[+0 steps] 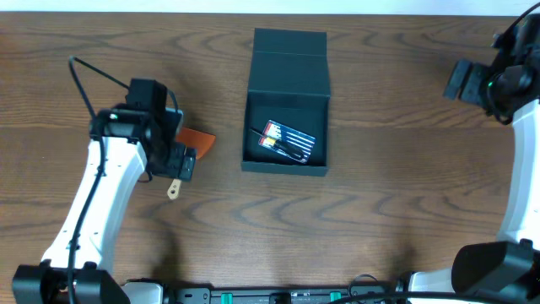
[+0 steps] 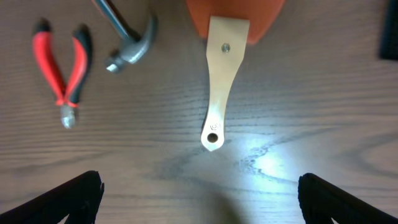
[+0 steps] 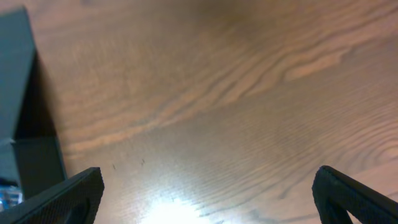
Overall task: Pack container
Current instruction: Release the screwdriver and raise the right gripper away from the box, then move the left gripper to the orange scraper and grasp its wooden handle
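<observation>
The dark teal container (image 1: 285, 101) stands open at the table's middle, lid flap folded back. A small pack of bits (image 1: 287, 142) lies inside. Its wall shows at the left edge of the right wrist view (image 3: 18, 93). My left gripper (image 1: 175, 160) is open and empty, hovering over a scraper with an orange blade and a pale wooden handle (image 1: 174, 191). In the left wrist view the open fingers (image 2: 199, 199) sit just short of the scraper handle (image 2: 217, 81). My right gripper (image 1: 462, 80) is open and empty at the far right, over bare wood (image 3: 208, 199).
Red-handled pliers (image 2: 62, 71) and a hammer head (image 2: 130, 50) lie left of the scraper in the left wrist view. In the overhead view my left arm hides them. A black cable (image 1: 93, 72) loops over the left arm.
</observation>
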Robot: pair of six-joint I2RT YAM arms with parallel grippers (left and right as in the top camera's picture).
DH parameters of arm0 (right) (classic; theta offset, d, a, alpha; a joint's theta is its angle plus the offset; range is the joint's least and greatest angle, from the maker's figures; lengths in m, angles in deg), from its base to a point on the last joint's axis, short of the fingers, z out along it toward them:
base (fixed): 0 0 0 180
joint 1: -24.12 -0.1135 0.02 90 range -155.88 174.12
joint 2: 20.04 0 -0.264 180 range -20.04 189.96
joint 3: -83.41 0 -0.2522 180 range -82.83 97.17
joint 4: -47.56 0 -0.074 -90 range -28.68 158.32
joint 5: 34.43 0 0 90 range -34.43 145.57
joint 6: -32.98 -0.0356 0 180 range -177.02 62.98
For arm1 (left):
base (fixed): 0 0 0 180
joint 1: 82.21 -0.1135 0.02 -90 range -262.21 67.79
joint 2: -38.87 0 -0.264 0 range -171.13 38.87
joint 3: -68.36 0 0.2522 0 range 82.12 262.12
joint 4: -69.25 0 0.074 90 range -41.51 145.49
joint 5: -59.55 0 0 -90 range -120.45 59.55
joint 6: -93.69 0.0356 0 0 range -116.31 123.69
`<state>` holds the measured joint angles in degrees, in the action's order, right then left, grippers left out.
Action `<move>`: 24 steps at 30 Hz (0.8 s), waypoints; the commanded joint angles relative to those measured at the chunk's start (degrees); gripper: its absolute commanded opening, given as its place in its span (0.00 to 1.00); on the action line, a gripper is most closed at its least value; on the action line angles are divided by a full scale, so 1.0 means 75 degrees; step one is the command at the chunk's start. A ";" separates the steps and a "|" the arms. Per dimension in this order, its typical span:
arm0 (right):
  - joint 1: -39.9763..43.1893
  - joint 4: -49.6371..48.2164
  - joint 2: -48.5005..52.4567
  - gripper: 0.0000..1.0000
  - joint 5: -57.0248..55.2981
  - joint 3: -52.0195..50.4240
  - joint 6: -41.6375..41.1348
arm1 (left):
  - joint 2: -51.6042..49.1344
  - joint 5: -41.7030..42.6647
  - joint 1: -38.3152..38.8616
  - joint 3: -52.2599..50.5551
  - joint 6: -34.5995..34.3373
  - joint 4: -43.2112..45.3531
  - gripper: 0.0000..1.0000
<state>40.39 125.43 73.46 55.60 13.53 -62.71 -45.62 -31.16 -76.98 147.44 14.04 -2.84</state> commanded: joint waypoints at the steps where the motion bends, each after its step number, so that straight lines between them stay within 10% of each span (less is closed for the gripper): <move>1: 0.0020 -0.0291 0.0087 0.99 0.0058 -0.0530 -0.0119 | -0.0047 -0.0198 -0.0047 -0.0641 0.0187 0.0475 0.98; 24: -0.0131 -0.1920 0.0087 0.99 0.0125 -0.2742 0.0085 | -0.1676 0.0067 -0.0047 -0.1667 0.0277 0.3177 0.99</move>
<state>39.71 111.40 73.67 56.12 -6.71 -62.49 -56.17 -32.08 -76.98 135.07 15.57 20.46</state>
